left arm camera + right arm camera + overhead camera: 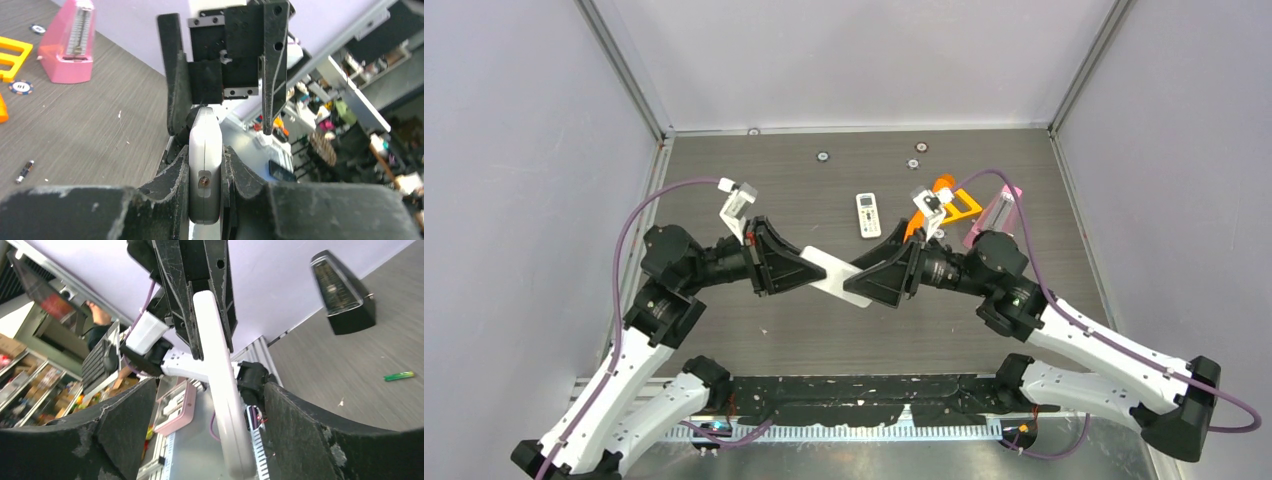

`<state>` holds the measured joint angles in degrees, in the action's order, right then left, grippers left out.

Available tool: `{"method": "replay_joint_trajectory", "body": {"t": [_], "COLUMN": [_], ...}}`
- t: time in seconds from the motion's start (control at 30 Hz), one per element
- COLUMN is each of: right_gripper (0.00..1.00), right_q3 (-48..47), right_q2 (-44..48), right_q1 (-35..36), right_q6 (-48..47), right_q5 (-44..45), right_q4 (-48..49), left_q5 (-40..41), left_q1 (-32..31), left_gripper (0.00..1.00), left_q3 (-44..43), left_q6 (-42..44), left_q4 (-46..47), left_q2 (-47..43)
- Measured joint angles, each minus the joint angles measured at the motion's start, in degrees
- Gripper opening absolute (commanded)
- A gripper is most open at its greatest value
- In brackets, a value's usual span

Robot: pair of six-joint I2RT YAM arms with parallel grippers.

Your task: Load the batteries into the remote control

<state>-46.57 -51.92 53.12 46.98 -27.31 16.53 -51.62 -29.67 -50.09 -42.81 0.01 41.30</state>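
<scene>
A white remote control hangs above the table between my two arms. My left gripper is shut on one end of it; the left wrist view shows the remote edge-on, pinched between the jaws. My right gripper is open around the other end, and in the right wrist view the remote runs between the wide jaws with a gap on each side. A dark battery with silvery ends and a green battery lie on the table. The other batteries are out of view.
A second small white remote lies mid-table. An orange object and a pink metronome stand at the back right. A black metronome stands by the wall. Poker chips lie near the back edge.
</scene>
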Motion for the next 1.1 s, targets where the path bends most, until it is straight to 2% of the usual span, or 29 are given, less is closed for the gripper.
{"method": "replay_joint_trajectory", "body": {"t": [0.07, 0.23, 0.33, 0.47, 0.5, 0.53, 0.67, 0.77, 0.9, 1.0, 1.1], "right_gripper": [0.79, 0.62, 0.45, 0.28, 0.26, 0.22, 0.17, 0.16, 0.16, 0.16, 0.16], "right_q3": [1.38, 3.58, 5.11, 8.76, 9.68, 10.95, 12.85, 13.49, 15.23, 15.93, 15.91], "right_q2": [1.84, 1.62, 0.76, 0.92, 0.92, 0.94, 0.63, -1.22, -4.31, -6.54, -7.76], "right_q1": [0.00, 0.02, 0.02, 0.02, 0.02, 0.13, 0.52, 0.96, 1.36, 1.92, 2.23], "right_q6": [0.02, 0.90, 3.39, 8.57, 9.75, 12.09, 16.55, 18.51, 22.14, 24.02, 24.74], "right_q5": [2.73, 6.01, 7.13, 9.44, 9.68, 9.94, 10.23, 11.69, 16.04, 18.40, 19.15], "right_q4": [-0.17, -0.85, 0.20, 5.86, 7.28, 9.62, 15.26, 18.36, 22.91, 24.70, 25.77], "left_q5": [3.41, 8.90, 10.05, 11.52, 11.54, 11.56, 12.63, 15.26, 18.16, 19.98, 21.68], "left_q1": [0.07, 0.17, 0.37, 1.09, 1.25, 1.29, 1.27, 1.29, 1.29, 1.29, 1.29], "left_gripper": [0.00, 0.00, 0.00, 0.00, 0.03, 0.10, 0.31, 0.40, 0.45, 0.52, 0.54], "left_q3": [1.09, 2.54, 3.28, 5.57, 5.97, 6.45, 8.52, 12.33, 17.64, 19.76, 20.70], "left_q6": [-3.32, -11.47, -15.78, -20.11, -20.72, -21.40, -24.94, -27.71, -31.17, -32.50, -33.44], "left_q4": [0.13, 0.42, 2.14, 3.61, 3.67, 4.04, 7.52, 12.55, 18.12, 20.48, 21.49], "left_q2": [-1.14, -1.53, -1.09, -0.52, -0.52, -0.57, -1.49, -2.82, -3.32, -3.08, -3.56]}}
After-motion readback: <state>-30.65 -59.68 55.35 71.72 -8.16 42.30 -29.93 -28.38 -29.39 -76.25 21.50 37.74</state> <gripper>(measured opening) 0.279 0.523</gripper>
